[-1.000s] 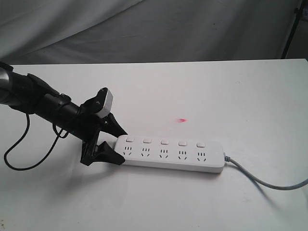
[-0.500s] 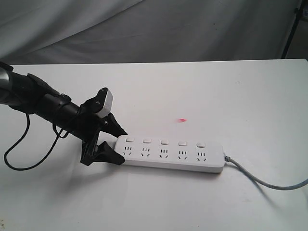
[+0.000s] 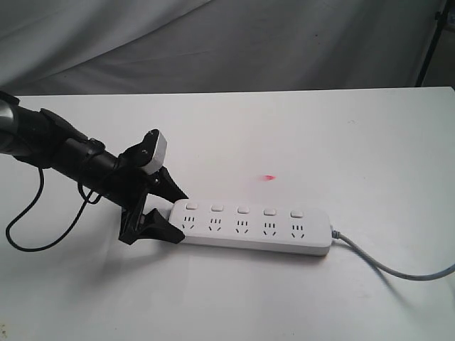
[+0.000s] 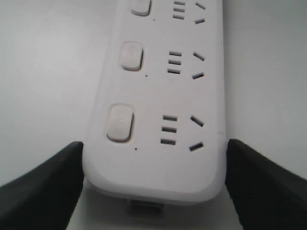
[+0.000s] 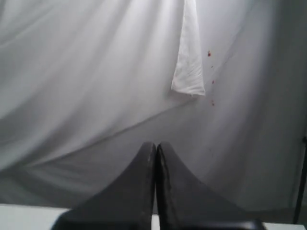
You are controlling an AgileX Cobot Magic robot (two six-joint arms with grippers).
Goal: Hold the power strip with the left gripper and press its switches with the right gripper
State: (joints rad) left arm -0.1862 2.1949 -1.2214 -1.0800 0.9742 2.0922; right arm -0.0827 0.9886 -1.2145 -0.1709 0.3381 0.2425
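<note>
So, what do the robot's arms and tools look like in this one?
The left arm is a black tube trailing a thin black cable. The left tool has two black pointed fingers and a small white rounded block. The right tool shows two similar black fingers; its arm is unseen.

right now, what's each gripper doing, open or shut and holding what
black pointed left gripper: jaws closed on the end of the long flat white plastic power strip.
black pointed right gripper: jaws shut, holding nothing.

I see the white power strip [image 3: 252, 226] lying flat on the desk [image 3: 320, 135], switches up, its cordless end clamped between my left gripper [image 3: 181, 217] fingers, its grey cord [image 3: 384, 266] trailing away.
</note>
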